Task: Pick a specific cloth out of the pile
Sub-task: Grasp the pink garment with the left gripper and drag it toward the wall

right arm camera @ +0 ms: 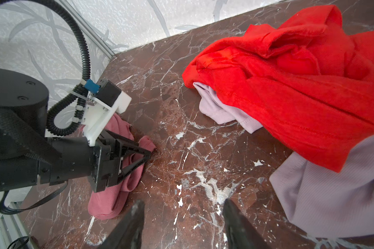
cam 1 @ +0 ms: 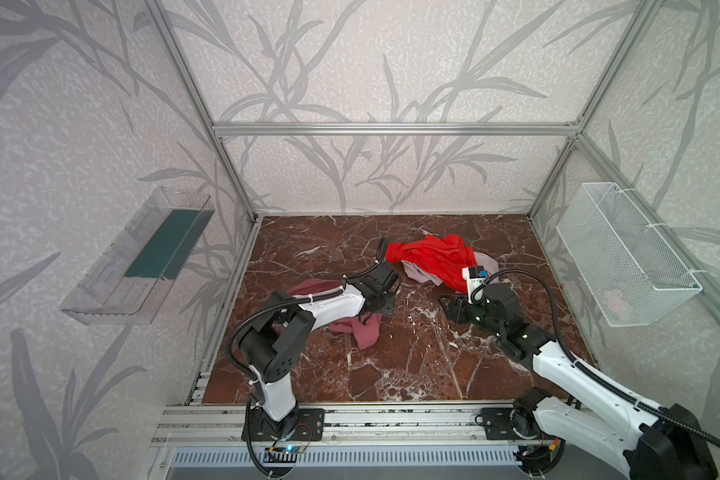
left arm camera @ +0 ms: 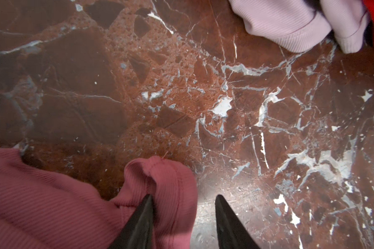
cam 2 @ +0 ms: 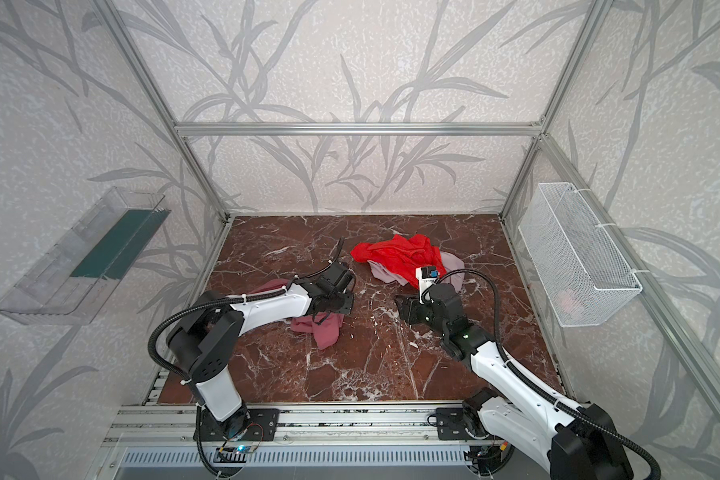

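Two-cloth pile (cam 1: 445, 266): red cloth (cam 1: 429, 253) over lilac cloth (cam 1: 417, 273) | cloth (cam 1: 368, 334) apart, under released left gripper (left arm camera: 183, 197) | right gripper (right arm camera: 183, 201) spread, empty

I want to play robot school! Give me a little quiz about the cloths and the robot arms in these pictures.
1. True or false: the red cloth lies on the lilac cloth.
2. Which cloth lies apart from the pile? A red, B the dusty-rose cloth, C lilac.
3. What does the right end effector hold?
Key: 1 true; 2 B; 3 nothing, it is open.
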Available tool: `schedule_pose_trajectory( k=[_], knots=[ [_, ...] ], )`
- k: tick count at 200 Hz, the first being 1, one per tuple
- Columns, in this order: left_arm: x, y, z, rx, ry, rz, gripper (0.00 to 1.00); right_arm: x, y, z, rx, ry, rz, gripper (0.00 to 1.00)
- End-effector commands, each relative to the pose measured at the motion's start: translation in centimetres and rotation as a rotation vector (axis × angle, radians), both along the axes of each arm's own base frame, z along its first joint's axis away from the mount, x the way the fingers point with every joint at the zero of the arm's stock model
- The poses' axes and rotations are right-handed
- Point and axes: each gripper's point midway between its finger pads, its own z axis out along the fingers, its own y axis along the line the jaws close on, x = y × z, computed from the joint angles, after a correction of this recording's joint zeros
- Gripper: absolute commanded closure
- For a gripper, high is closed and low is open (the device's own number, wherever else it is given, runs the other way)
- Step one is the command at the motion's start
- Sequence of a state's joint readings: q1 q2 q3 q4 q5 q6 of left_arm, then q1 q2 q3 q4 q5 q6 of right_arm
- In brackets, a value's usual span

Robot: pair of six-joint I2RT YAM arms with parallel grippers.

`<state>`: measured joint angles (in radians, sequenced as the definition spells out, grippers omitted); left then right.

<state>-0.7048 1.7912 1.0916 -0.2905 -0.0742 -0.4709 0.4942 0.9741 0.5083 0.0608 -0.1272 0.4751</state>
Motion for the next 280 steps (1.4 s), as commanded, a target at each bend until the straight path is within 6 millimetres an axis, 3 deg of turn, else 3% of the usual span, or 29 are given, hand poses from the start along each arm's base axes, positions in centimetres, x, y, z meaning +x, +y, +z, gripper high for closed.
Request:
schedule_pose_trajectory(
  k=[1,105,131,148,180,215,280],
  knots=[
    [0.1,0.3,-0.2,0.049,0.0,0.007,0.55,0.1,0.1,0.3,0.031,-0.014,0.0,0.42],
    [0.7,0.4,-2.5,0.126,0.017,0.003,0.58,0.0,-0.8,0.5,0.038,-0.029,-0.031,0.42],
    [0.7,0.5,-2.5,0.128,0.011,0.009,0.7,0.0,-1.0,0.5,0.039,-0.029,-0.04,0.42],
    [0.6,0.5,-2.0,0.126,0.003,0.007,0.83,0.0,-1.0,0.4,0.039,-0.028,-0.043,0.41],
    [0.6,-0.1,0.4,0.095,-0.034,-0.01,1.0,0.2,-1.1,0.4,0.042,-0.026,-0.049,0.41],
    [0.6,-1.1,4.9,-0.008,-0.1,-0.016,1.0,0.4,-1.2,0.2,0.053,-0.022,-0.062,0.41],
    [0.0,-1.0,13.0,-0.172,-0.241,-0.019,1.0,0.4,-1.1,0.5,0.08,-0.027,-0.06,0.41]
  ],
)
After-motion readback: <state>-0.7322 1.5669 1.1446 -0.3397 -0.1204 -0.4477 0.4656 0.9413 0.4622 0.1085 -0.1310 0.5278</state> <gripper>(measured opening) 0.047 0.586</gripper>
